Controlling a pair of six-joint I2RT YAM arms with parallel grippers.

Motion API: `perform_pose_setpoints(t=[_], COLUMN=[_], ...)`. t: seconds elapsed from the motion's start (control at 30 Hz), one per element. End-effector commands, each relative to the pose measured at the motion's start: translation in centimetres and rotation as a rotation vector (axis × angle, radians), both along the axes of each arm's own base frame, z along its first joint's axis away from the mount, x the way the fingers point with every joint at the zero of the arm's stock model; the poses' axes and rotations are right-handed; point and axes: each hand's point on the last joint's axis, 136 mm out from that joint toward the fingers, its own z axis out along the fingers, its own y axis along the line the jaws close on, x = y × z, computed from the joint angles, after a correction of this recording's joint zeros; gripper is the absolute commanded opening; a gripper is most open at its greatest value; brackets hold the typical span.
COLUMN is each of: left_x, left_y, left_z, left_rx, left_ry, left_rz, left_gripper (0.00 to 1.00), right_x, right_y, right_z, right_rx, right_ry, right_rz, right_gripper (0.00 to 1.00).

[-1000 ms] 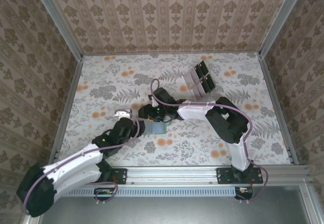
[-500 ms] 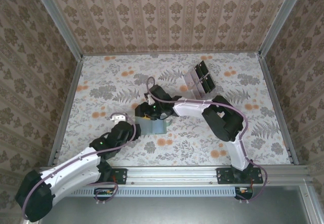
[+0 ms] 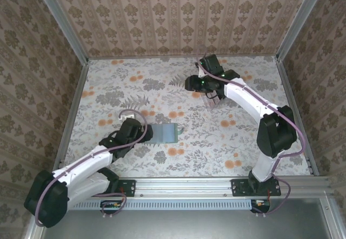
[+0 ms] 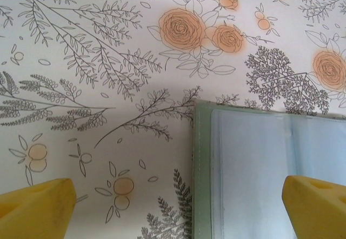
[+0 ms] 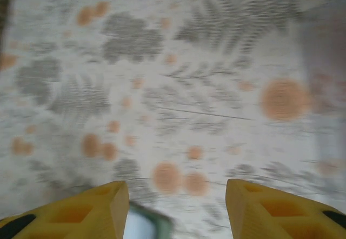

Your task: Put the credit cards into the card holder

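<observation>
The card holder (image 3: 164,134) lies open and flat on the floral table, dull green with a paler clear-pocketed inside (image 4: 270,179). My left gripper (image 3: 144,134) is open at the holder's left edge, one yellow fingertip (image 4: 35,211) over bare table and the other over the holder; nothing is between them (image 4: 175,212). My right gripper (image 3: 192,84) hovers open at the back right beside the rack (image 3: 215,97). Its blurred wrist view shows bare table between the fingers (image 5: 175,212) and a corner of the card holder (image 5: 145,225). The credit cards are hidden behind the right arm.
The clear rack with dark panels stands at the back right, partly covered by my right arm. Metal rails (image 3: 70,114) and patterned walls close in the table on three sides. Bare floral table (image 3: 216,141) stretches to the right of the holder.
My right arm has left the card holder and swung to the back right, beside the rack. The holder now lies uncovered. My left gripper has shifted slightly, staying at its left edge.
</observation>
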Motion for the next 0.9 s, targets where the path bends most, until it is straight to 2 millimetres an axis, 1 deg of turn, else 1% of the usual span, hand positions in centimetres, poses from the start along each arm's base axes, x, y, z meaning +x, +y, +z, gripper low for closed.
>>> perform_pose_setpoints(t=[0.0,0.07,0.23,0.4,0.53,0.87], left_x=[1.0,1.4,2.2,2.5,2.6,2.4], left_y=[-0.8,-0.9,-1.4,-1.8,-1.9,-1.9], left_z=[0.7,0.5,0.1,0.0,-0.2,-0.7], left_rx=[0.001,0.008,0.004,0.002,0.000,-0.008], left_ry=[0.015,0.035,0.058,0.067,0.075,0.087], left_rz=[-0.048,-0.052,-0.065,-0.072,-0.069,-0.065], left_gripper=[1.00,1.00,1.00,1.00,1.00,1.00], right_x=[-0.9,-0.8,-0.3,0.2,0.7,1.5], right_y=[-4.5,-5.4,-6.9,-8.4,-8.8,-8.9], right_z=[-2.5,-3.3,-5.8,-7.4,-8.5,-11.0], right_rx=[-0.285,-0.357,-0.487,-0.598,-0.639,-0.683], right_ry=[0.061,0.078,0.123,0.134,0.144,0.187], right_rz=[0.000,0.002,0.006,-0.008,0.001,0.023], right_gripper=[0.50,0.47,0.38,0.36,0.35,0.33])
